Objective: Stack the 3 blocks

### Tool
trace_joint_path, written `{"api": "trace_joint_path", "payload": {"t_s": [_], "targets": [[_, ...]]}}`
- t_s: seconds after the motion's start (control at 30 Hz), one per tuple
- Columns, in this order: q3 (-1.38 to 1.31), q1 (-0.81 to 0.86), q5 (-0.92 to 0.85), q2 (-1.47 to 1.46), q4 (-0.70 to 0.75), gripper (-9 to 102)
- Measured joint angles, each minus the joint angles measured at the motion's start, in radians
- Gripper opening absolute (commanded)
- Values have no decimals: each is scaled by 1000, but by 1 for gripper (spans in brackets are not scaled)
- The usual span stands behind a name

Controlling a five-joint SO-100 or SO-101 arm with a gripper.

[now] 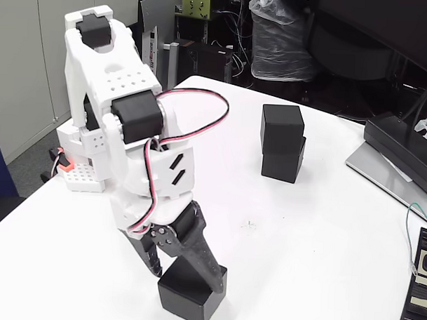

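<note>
White bench (281, 239): two black blocks (282, 143) already stacked at two o'clock; the claw (185, 271) at six o'clock straddles the third block (191, 293), grip unclear; it remains to be stacked

Hidden and cropped parts, fixed view

The near cube (188, 296) is partly covered by the gripper (185, 271), whose fingertips are lost against the cube's black surface, so how the jaws stand cannot be made out; whether the cube is actually gripped cannot be told. Its lower edge is close to the frame's bottom border. The top face of the lower stacked cube (283, 162) is concealed by the cube above (281, 127). The black box with white labels (419, 293) is cut by the right edge, its print too small to read.
</note>
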Motion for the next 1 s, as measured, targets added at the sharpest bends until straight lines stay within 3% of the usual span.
{"api": "trace_joint_path", "payload": {"t_s": [0.53, 1.0], "targets": [[31, -5, -5, -114, -117, 33], [23, -3, -5, -110, -124, -2]]}}
